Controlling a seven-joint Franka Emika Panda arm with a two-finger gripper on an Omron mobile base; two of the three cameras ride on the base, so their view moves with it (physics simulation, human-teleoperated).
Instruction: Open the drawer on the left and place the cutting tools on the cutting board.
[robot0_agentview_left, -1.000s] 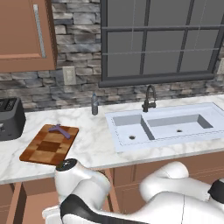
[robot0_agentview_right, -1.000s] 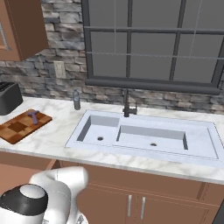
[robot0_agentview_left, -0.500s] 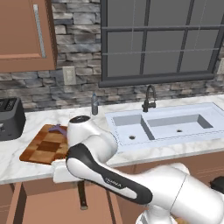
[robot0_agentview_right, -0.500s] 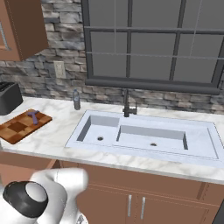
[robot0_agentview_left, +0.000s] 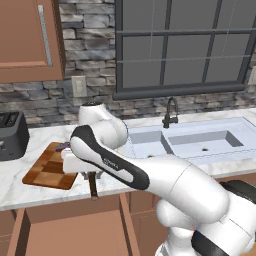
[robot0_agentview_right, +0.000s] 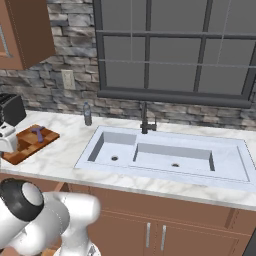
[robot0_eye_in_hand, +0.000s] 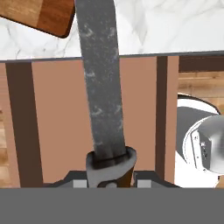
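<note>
My jaws (robot0_agentview_left: 93, 179) are pinched on the knife (robot0_eye_in_hand: 101, 83) — blade runs up the hand view, handle clamped at the bottom. In the left base view the knife hangs down over the counter's (robot0_agentview_left: 30, 187) front edge, just beside the cutting board's (robot0_agentview_left: 48, 166) near corner. The drawer (robot0_agentview_left: 70, 230) is pulled open below, directly under my hand. The purple Y-shaped tool (robot0_agentview_right: 37, 132) lies on the board, toward the end nearest the wall, on the side away from the toaster (robot0_agentview_left: 11, 135) at the counter's left end. The sink (robot0_agentview_right: 165, 155) sits well apart to the right — a small bottle (robot0_agentview_right: 88, 114) stands near the back wall between board and sink.
</note>
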